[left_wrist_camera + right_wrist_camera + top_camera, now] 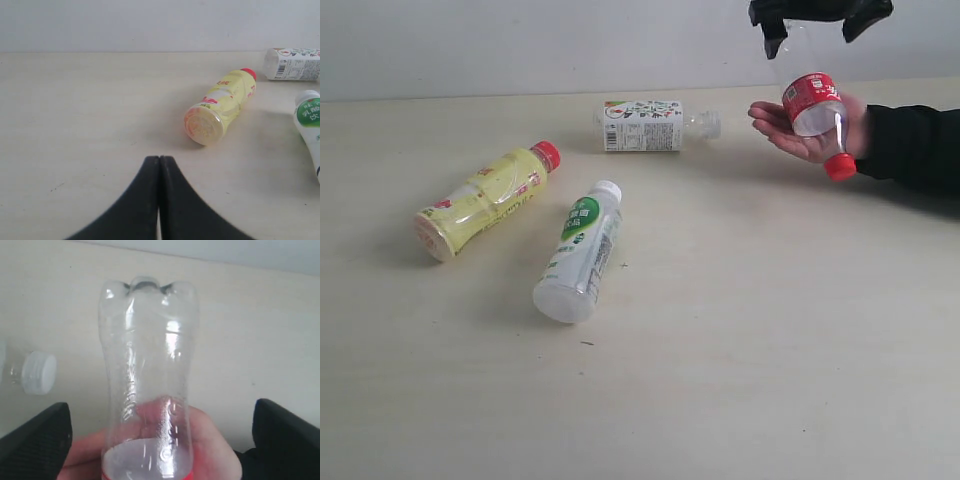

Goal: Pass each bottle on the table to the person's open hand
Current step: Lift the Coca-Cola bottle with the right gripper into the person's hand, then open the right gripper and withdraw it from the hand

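- Pale beige table (740, 380), white wall behind.
- Right claw (813, 32) spread wide, clear red-label bottle (813, 103) resting tilted on open hand (808, 140) at two o'clock.
- Left claw (159, 200) pressed together.
- Risk: bottle rolling off the unclosed palm.

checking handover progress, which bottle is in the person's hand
The clear bottle with the red label, resting in the open hand; the yellow bottle, green-labelled bottle and white-printed bottle lie on the table.

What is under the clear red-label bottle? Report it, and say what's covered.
The person's open hand lies under the red-label bottle, palm up; its red cap juts past the hand's edge. The palm's middle is covered by the bottle.
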Tool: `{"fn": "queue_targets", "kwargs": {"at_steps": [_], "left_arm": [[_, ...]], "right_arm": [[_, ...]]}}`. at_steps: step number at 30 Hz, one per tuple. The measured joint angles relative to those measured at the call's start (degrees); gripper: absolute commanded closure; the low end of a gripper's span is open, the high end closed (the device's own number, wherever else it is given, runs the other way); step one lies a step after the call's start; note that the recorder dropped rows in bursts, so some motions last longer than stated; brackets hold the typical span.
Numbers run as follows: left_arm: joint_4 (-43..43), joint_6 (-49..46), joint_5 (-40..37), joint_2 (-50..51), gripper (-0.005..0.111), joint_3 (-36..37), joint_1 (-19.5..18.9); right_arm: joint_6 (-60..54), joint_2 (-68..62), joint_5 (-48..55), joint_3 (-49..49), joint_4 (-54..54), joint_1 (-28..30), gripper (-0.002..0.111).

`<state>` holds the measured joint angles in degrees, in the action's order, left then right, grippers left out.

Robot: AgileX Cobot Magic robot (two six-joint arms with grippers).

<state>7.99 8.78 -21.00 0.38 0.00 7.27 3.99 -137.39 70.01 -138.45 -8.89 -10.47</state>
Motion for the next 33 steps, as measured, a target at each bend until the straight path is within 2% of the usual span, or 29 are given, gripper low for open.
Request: {"fn": "queue_targets", "kwargs": {"at_steps": [5, 11, 15, 33], "left_arm": [[0.0, 0.0, 0.0, 0.0, 0.107, 0.0, 0.0], [0.0, 0.0, 0.0, 0.0, 0.107, 0.0, 0.0], [0.0, 0.0, 0.0, 0.0, 0.107, 0.0, 0.0], [0.0, 0.0, 0.0, 0.0, 0.107, 0.0, 0.0]], "right_arm": [[-0.8, 5.4, 0.0, 0.0, 1.1, 0.0, 0.016], [-0.9, 12.3, 0.1, 0.0, 10.5, -0.3, 0.016], [-1.0, 17.0, 0.1, 1.3, 12.6, -1.1, 0.016], [-4.0, 44.9, 0.1, 31.0, 13.1, -1.5, 0.016]]}}
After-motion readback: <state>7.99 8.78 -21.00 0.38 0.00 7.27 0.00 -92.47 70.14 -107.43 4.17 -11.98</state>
